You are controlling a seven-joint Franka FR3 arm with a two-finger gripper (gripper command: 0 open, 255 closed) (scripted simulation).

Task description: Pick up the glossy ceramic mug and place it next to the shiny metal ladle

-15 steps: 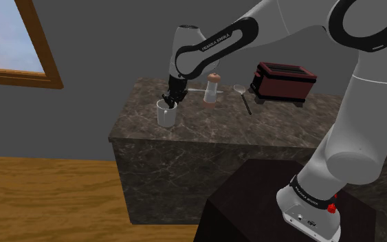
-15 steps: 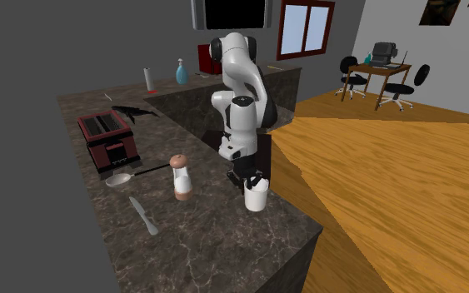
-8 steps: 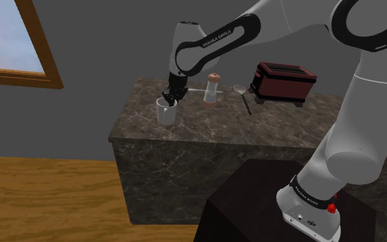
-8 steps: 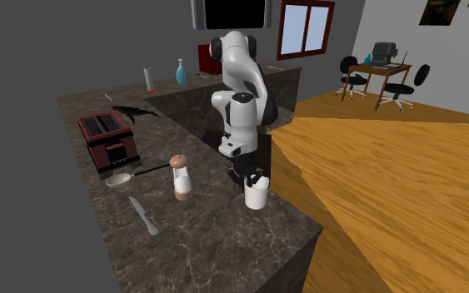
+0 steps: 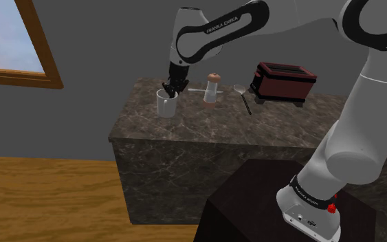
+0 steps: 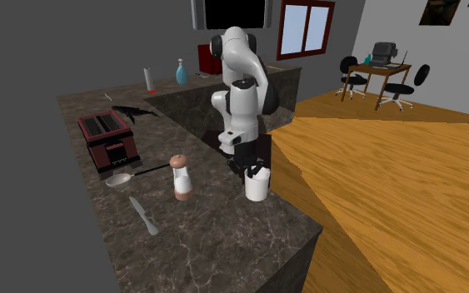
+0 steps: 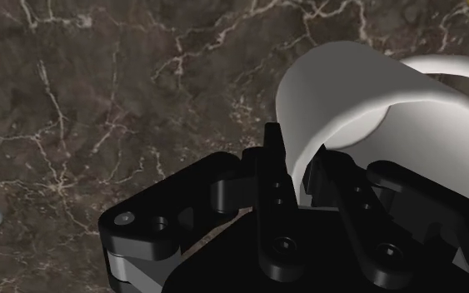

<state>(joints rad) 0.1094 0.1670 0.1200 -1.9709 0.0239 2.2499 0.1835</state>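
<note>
Your gripper (image 6: 255, 172) is gripping the white mug (image 6: 256, 188) at its rim, near the surface's (image 6: 216, 241) edge. You are seeing the shaker (image 6: 181, 177) standing near it, the ladle (image 6: 120, 178) lying between shaker and toaster (image 6: 107, 140), and a knife (image 6: 143, 215) lying nearer the camera.

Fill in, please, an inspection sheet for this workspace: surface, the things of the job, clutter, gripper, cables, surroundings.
Surface: dark marbled counter, no spill seen.
Job's things: white mug, upright near the counter's corner, held at its rim; ladle lying flat beside the toaster, apart from the mug.
Clutter: shaker standing between mug and ladle; dark red toaster; knife lying flat.
Gripper: gripper shut on the mug's wall, one finger inside, one outside.
Cables: nothing seen.
Surroundings: window, wooden floor, desk farther off.
</note>
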